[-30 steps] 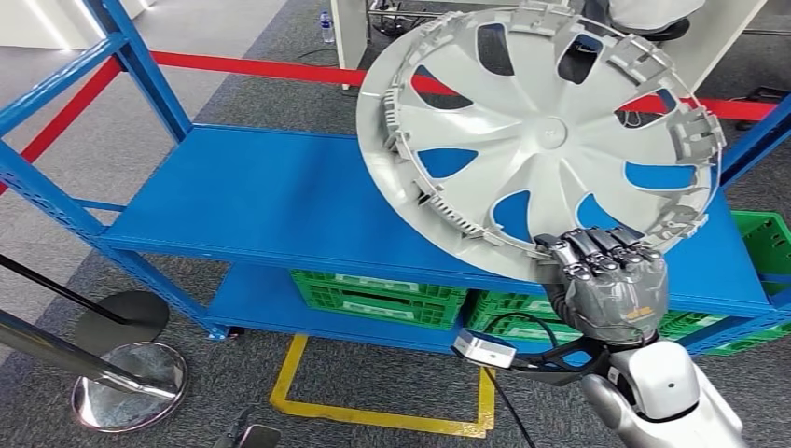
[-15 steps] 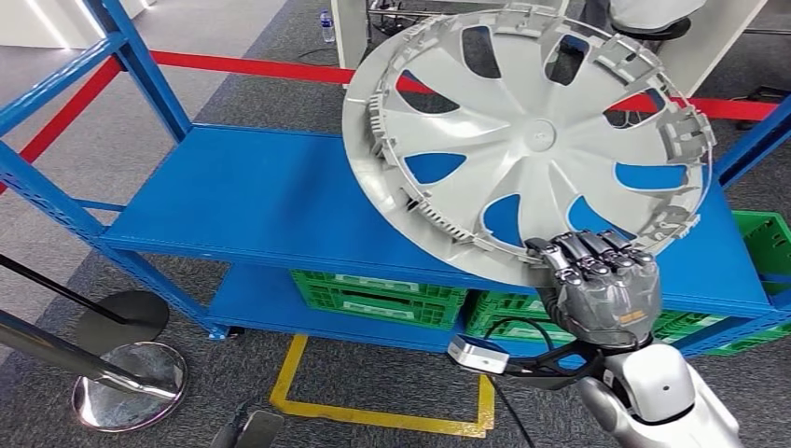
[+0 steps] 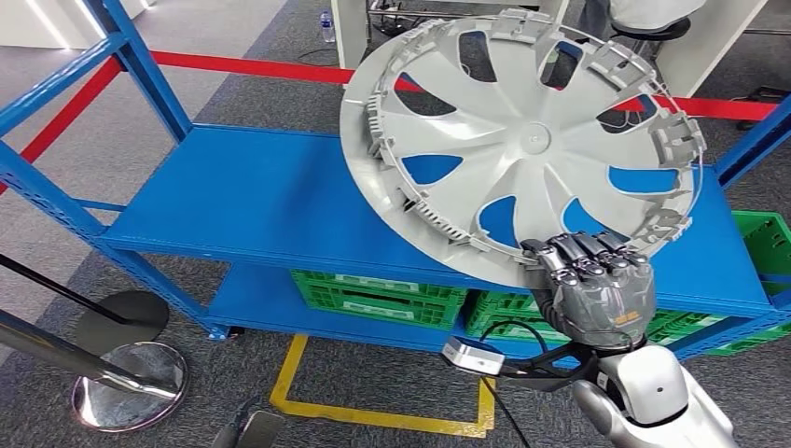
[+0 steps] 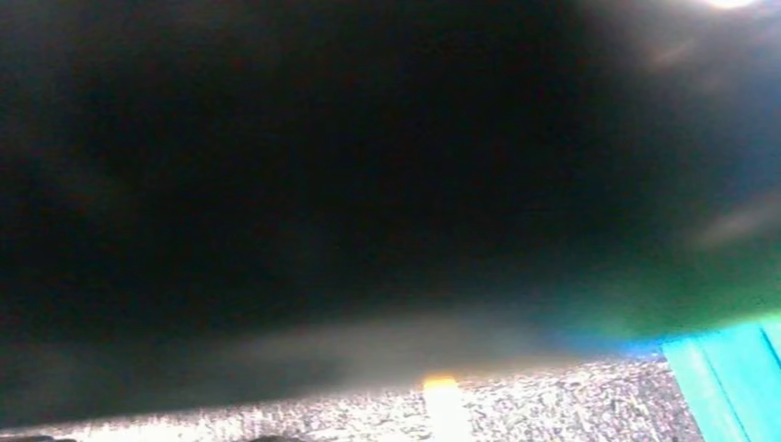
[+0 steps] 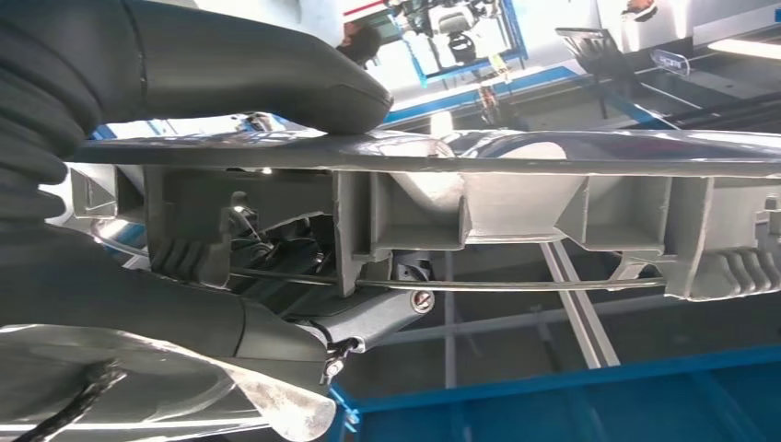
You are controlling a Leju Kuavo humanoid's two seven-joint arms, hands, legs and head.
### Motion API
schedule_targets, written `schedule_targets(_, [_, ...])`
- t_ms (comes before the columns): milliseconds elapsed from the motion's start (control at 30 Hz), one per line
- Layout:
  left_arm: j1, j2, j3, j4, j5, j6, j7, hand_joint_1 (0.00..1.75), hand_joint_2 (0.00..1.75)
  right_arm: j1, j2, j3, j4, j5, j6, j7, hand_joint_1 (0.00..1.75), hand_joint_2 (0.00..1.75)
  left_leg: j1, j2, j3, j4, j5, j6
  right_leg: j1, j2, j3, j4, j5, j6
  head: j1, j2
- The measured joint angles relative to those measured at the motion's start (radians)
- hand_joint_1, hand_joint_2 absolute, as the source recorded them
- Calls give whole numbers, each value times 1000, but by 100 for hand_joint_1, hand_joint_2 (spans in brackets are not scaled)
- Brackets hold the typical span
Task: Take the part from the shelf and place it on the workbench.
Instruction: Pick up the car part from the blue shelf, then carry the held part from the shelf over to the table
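Observation:
A large silver hubcap point(image 3: 522, 140), its ribbed inner side facing me, hangs tilted above the blue shelf point(image 3: 270, 201). My right hand point(image 3: 597, 285) grips its lower rim, fingers curled over the edge. Seen from the right wrist, the thumb point(image 5: 249, 69) presses on the rim of the hubcap point(image 5: 516, 198), with the clips and wire ring close up. The left wrist view is dark and blurred.
Green crates point(image 3: 378, 294) sit on the lower shelf, another green crate point(image 3: 767, 243) at the right. A blue upright post point(image 3: 140, 65) stands at left, chrome stanchion bases point(image 3: 126, 383) on the floor, and a yellow floor marking point(image 3: 373, 411) below the shelf. A red barrier strip point(image 3: 252, 67) runs behind.
My right hand has carried the hubcap slightly to the left and toward me. The shelf and the floor have not shifted.

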Motion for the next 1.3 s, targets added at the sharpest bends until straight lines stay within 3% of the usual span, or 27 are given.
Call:
schedule_targets(433, [-2, 2, 0, 0, -15, -7, 16, 0, 0, -4, 3, 10, 7, 0, 0, 29, 175, 175, -5, 0, -1, 3, -2, 4, -5, -1, 0, -2, 2, 4, 0, 0])
schedule_targets(533, [-2, 4, 0, 1, -21, -8, 23, 0, 0, -12, 10, 16, 14, 0, 0, 42, 175, 175, -9, -1, -4, 2, 0, 11, -6, -5, 0, -3, 6, 11, 0, 0])
schedule_targets(600, [-3, 5, 0, 3, -23, -9, 27, 0, 0, -19, 13, 19, 19, 0, 0, 49, 175, 175, -3, -5, -3, -10, 11, 22, -8, 11, -9, 5, -5, 16, 0, 0])
schedule_targets(633, [-4, 4, 0, 3, -23, -9, 29, 0, 0, -22, 13, 20, 21, 0, 0, 53, 175, 175, 0, -8, -3, -16, 16, 27, -9, 31, -23, 31, -24, 18, 2, 0])
schedule_targets(700, [-7, 4, 0, 3, -25, -9, 32, 0, 0, -23, 13, 23, 27, 0, -1, 58, 175, 175, 3, -16, -6, -21, 21, 32, -10, 72, -79, 143, -82, 20, 5, 0])
schedule_targets(767, [-9, 4, 0, 4, -26, -10, 33, 0, 0, -21, 13, 26, 35, 0, -1, 60, 175, 175, 3, -25, -7, -21, 22, 32, -12, 85, -143, 267, -117, 24, 5, 0])
schedule_targets(800, [-9, 4, 1, 5, -26, -10, 33, 0, 0, -20, 13, 27, 38, 0, -1, 61, 175, 175, 3, -30, -7, -20, 22, 32, -13, 87, -158, 288, -105, 27, 5, 0])
schedule_targets(833, [-10, 4, 1, 5, -26, -10, 34, 0, 0, -20, 13, 29, 42, 0, -1, 62, 175, 175, 4, -35, -6, -19, 22, 31, -16, 87, -155, 268, -74, 29, 5, 0])
schedule_targets(900, [-10, 4, 1, 6, -29, -10, 35, 0, 0, -21, 13, 31, 47, 0, -1, 64, 175, 175, 6, -45, -7, -13, 20, 25, -21, 87, -112, 152, 8, 32, 6, 0])
schedule_targets(967, [-12, 4, 1, 7, -32, -9, 36, 0, 0, -23, 14, 33, 50, 0, -2, 67, 175, 175, 5, -52, -16, -2, 19, 12, -20, 91, -75, 67, 47, 29, 7, 0])
schedule_targets(1100, [-12, 6, 1, 8, -34, -9, 38, 0, 0, -28, 16, 38, 54, 0, -3, 69, 175, 175, 5, -55, -40, 15, 20, -13, -19, 92, -75, 41, 47, 11, 4, 0])
schedule_targets(1167, [-13, 6, 1, 8, -34, -9, 38, 0, 0, -31, 17, 38, 54, 0, -3, 72, 175, 175, 9, -55, -68, 79, -31, -26, -22, 90, -82, 31, 51, -7, -1, 0])
schedule_targets(1233, [-13, 6, 0, 8, -34, -9, 38, 0, 0, -33, 18, 38, 55, 0, -3, 76, 175, 175, 15, -55, -114, 206, -105, -35, -18, 87, -95, 32, 60, -20, -4, 0])
schedule_targets(1267, [-12, 6, 0, 8, -34, -9, 38, 0, 0, -33, 19, 39, 56, 0, -3, 77, 175, 175, 17, -55, -131, 261, -127, -37, -15, 86, -100, 32, 64, -24, -4, 0])
schedule_targets(1300, [-12, 6, 0, 8, -34, -9, 38, 0, 0, -33, 19, 39, 56, 0, -3, 77, 175, 175, 18, -55, -134, 286, -131, -37, -13, 85, -105, 33, 69, -26, -4, 0])
